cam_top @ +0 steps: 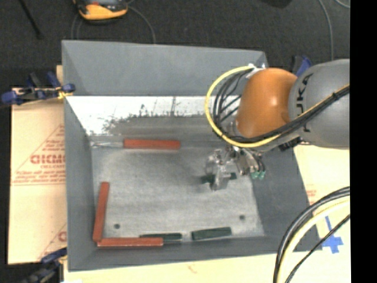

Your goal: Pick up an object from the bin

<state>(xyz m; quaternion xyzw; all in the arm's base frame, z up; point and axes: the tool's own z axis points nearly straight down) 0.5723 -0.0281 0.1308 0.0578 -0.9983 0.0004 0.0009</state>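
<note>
Against the grey metal bin's (76, 175) walls, flat red-brown bars (151, 144) lie flush, probably awkward to pinch; the gripper (219, 173) hovers right of mid-bin, open or closed I cannot tell.

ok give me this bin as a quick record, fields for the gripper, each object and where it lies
gripper: over the bin floor, right of centre, right at a dark green bar
bin: grey metal, with most of the things lying along its walls
back red bar: flat against the back wall
left red bar: along the left wall
front red bar: along the front wall, at the left corner
dark green bars: three, two along the front wall, right of the front red bar, and one at the gripper
held: cannot tell
</note>
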